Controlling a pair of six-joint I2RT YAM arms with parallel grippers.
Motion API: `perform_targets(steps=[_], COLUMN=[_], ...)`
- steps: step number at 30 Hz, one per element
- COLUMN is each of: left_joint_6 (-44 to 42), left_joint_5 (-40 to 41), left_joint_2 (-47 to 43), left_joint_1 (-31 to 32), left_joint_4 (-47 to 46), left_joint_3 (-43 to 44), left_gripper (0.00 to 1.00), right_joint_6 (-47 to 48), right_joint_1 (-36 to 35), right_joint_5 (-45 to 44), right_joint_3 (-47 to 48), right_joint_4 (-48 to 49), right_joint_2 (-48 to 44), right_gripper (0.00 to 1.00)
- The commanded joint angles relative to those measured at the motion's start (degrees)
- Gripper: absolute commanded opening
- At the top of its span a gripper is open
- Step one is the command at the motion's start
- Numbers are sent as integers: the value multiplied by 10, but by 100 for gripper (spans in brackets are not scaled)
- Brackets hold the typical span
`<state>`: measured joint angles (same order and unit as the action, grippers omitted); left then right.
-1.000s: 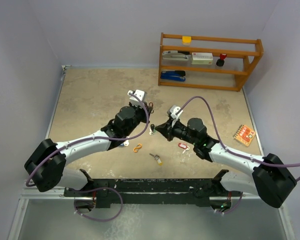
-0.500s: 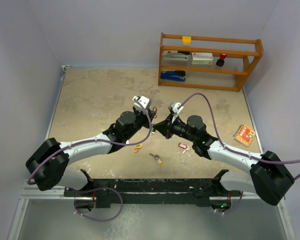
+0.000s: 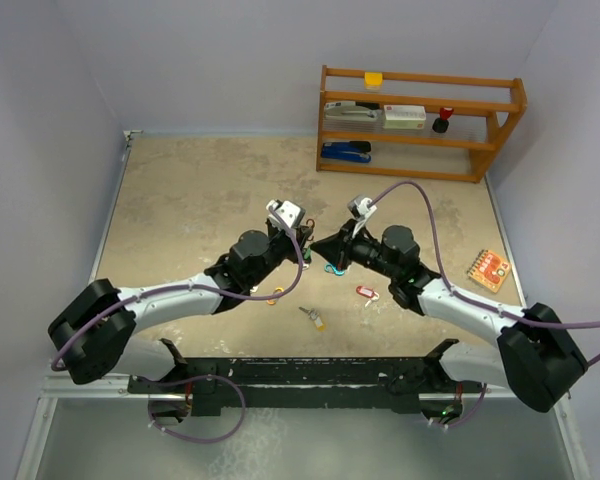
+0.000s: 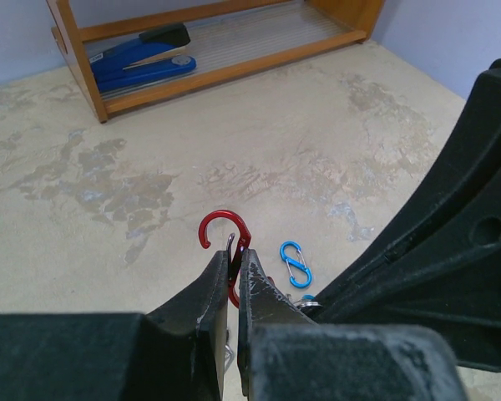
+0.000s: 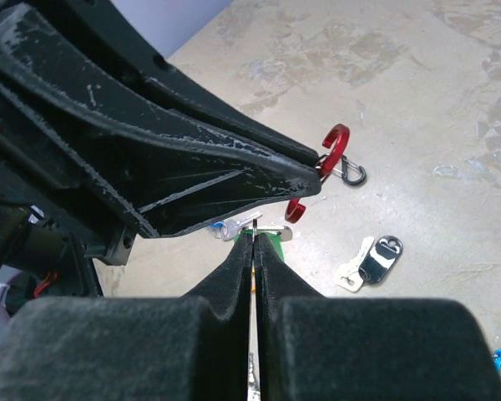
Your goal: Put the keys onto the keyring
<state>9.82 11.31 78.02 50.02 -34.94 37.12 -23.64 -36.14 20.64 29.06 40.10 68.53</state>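
Note:
My left gripper is shut on a red S-shaped clip, held above the table. The clip also shows in the right wrist view, with a black S-clip on the table behind it. My right gripper meets the left one tip to tip. It is shut on a thin metal ring that carries a key with a green tag. A black-tagged key and a silver key with a blue head lie on the table below. A red-tagged key and a yellow-tagged key lie nearer the bases.
A blue S-clip lies on the table under the grippers. An orange S-clip sits beside the left arm. A wooden shelf with a blue stapler stands at the back right. An orange card lies at the right.
Both grippers have moved towards each other and now meet over the middle of the table. The right gripper has lifted the green-tagged key up to the red clip.

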Motion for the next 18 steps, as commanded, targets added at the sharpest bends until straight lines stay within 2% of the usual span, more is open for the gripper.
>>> perform_targets(steps=[1, 18], left_joint_6=[-21, -68], left_joint_5=[-1, 10], left_joint_2=[-24, -37], left_joint_1=[8, 31], left_joint_4=[-44, -54], left_joint_3=[-5, -23], left_gripper=[0, 0], right_joint_6=[-33, -71], right_joint_1=[14, 39], right_joint_5=[35, 72], right_joint_3=[20, 24], right_joint_4=[44, 49], right_joint_2=[6, 22], right_gripper=[0, 0])
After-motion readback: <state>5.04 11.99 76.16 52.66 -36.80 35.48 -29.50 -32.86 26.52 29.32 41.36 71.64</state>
